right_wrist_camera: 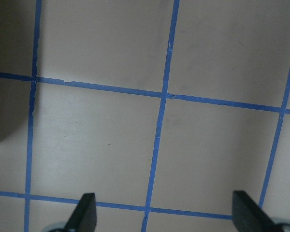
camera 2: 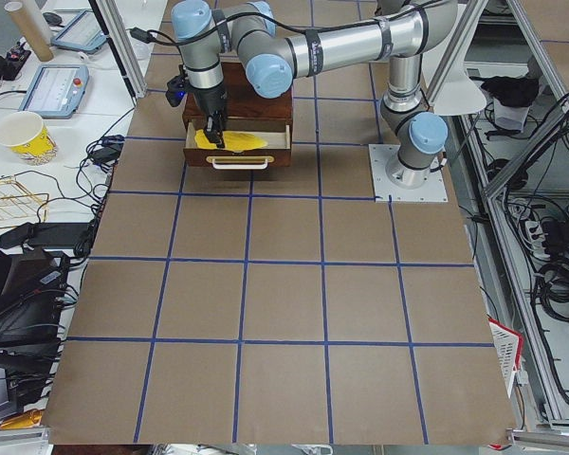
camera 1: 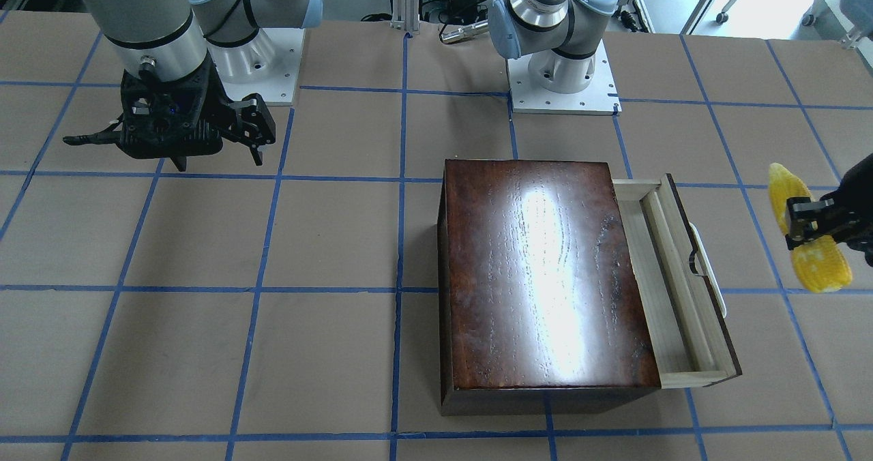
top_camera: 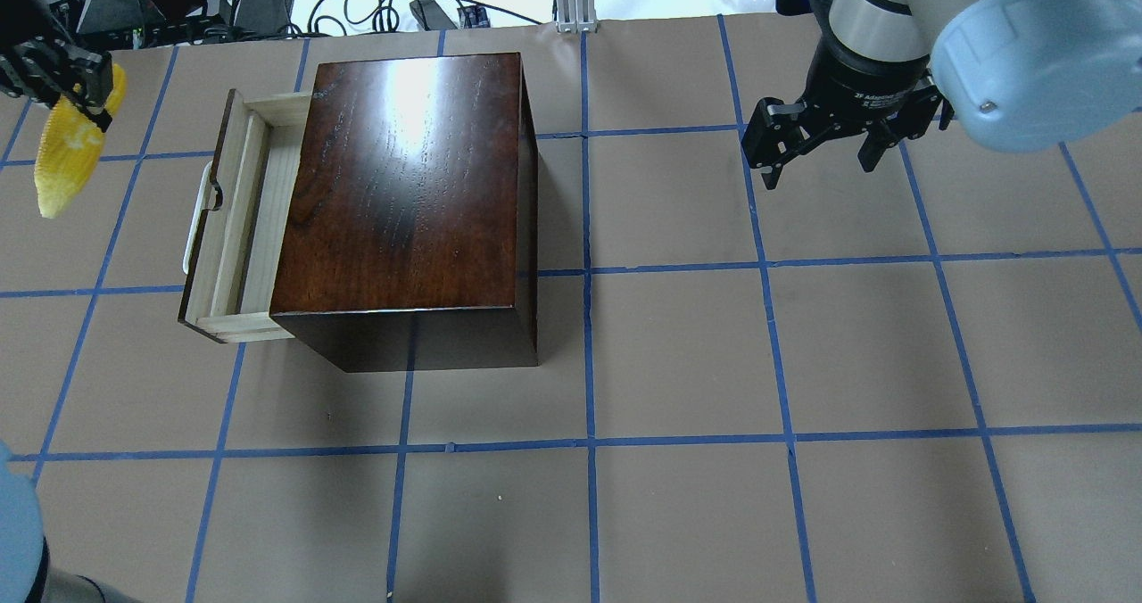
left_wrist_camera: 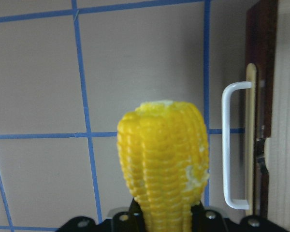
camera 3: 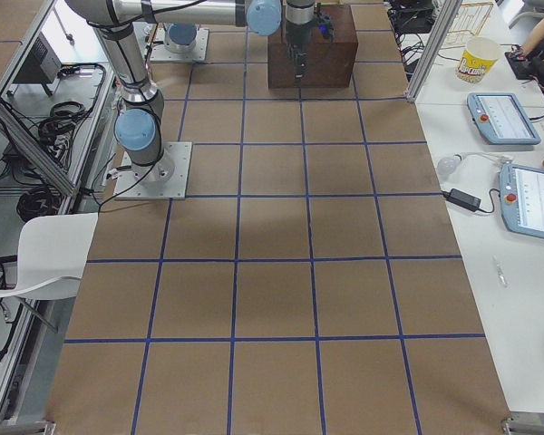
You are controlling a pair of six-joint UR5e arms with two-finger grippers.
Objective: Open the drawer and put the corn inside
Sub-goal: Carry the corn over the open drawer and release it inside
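Observation:
The dark-brown box (top_camera: 401, 184) stands on the table with its drawer (top_camera: 241, 219) pulled partly out, and the pale-wood tray shows empty. The drawer's white handle (top_camera: 192, 228) faces the table's left end. My left gripper (top_camera: 76, 90) is shut on the yellow corn (top_camera: 62, 157) and holds it in the air beyond the handle, outside the drawer. In the front view the corn (camera 1: 822, 270) hangs right of the drawer (camera 1: 672, 270). In the left wrist view the corn (left_wrist_camera: 162, 159) points away, with the handle (left_wrist_camera: 229, 145) to its right. My right gripper (top_camera: 821, 170) is open and empty, far from the box.
The table is brown with a blue tape grid (top_camera: 589, 268). The arm bases (camera 1: 563, 79) stand at the robot's edge. Cables and devices (top_camera: 375, 10) lie past the far edge. In the right wrist view the open fingers (right_wrist_camera: 84, 215) hang over bare table.

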